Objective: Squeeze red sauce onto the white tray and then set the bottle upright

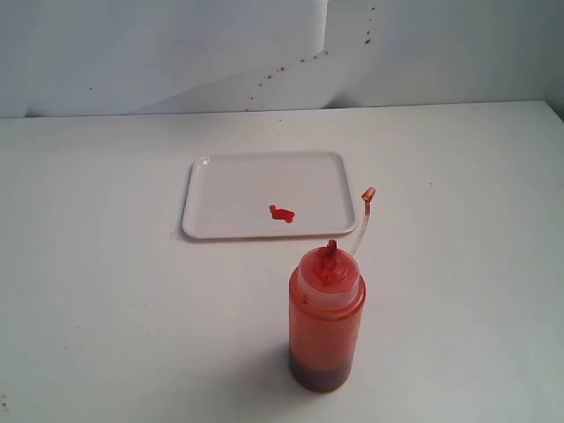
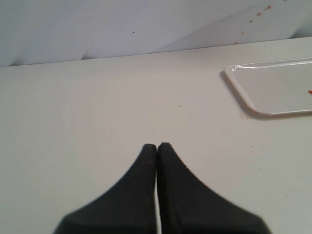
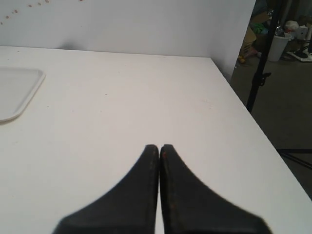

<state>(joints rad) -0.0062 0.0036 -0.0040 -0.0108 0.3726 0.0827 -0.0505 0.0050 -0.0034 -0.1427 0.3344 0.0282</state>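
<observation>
The orange-red squeeze bottle [image 1: 326, 319] stands upright on the table in front of the white tray [image 1: 220, 189], its tethered cap [image 1: 367, 195] hanging off to the right. A small glossy blob of red sauce [image 1: 282, 212] lies on the tray near its front edge. Neither arm appears in the exterior view. My left gripper [image 2: 157, 146] is shut and empty over bare table, with a corner of the tray [image 2: 253, 92] off to one side. My right gripper [image 3: 159, 147] is shut and empty too, with a tray corner [image 3: 19, 95] at the picture's edge.
Dark red specks dot the white back wall [image 1: 300, 62]. The table's right edge [image 3: 243, 117] drops off to a floor with a black stand pole [image 3: 261, 63] and clutter beyond.
</observation>
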